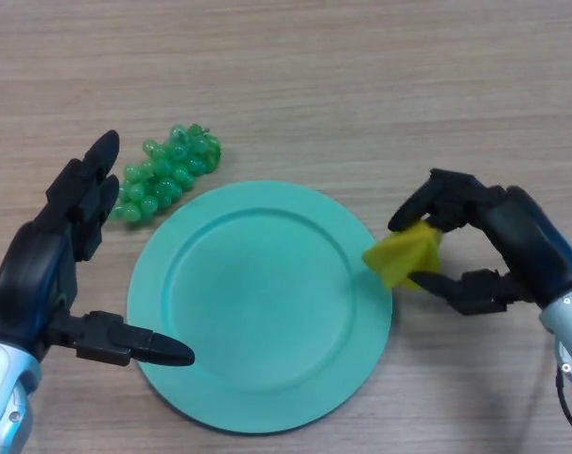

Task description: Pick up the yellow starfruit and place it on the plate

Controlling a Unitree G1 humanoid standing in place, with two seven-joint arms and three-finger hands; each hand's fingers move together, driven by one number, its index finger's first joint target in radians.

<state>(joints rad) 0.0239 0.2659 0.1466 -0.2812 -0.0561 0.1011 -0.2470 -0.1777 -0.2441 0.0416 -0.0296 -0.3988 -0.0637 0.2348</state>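
Because the right hand (pixel 475 248) has its fingers and thumb curled round the yellow starfruit (pixel 405 255), the fruit sits pinched between them at the right of the frame, its inner tip just overlapping the right rim of the green plate (pixel 210 378). The pinch takes the fruit from above and below, which leaves its free end pointing toward the plate's middle; that looks like a hold chosen so the fruit can be carried sideways and let go without the hand itself crossing far over the dish. The starfruit is lifted clear of the desk (pixel 361 85).

At the left of the frame, the left hand (pixel 63 246) hangs idle beside the plate, fingers straight and spread, thumb pointing over the plate's lower left rim, holding nothing. Just above it, a bunch of green grapes (pixel 167 175) lies on the desk, touching or nearly touching the plate's upper left edge, well apart from the starfruit.

Placement is not yet done: the fruit still needs to reach the plate's centre.
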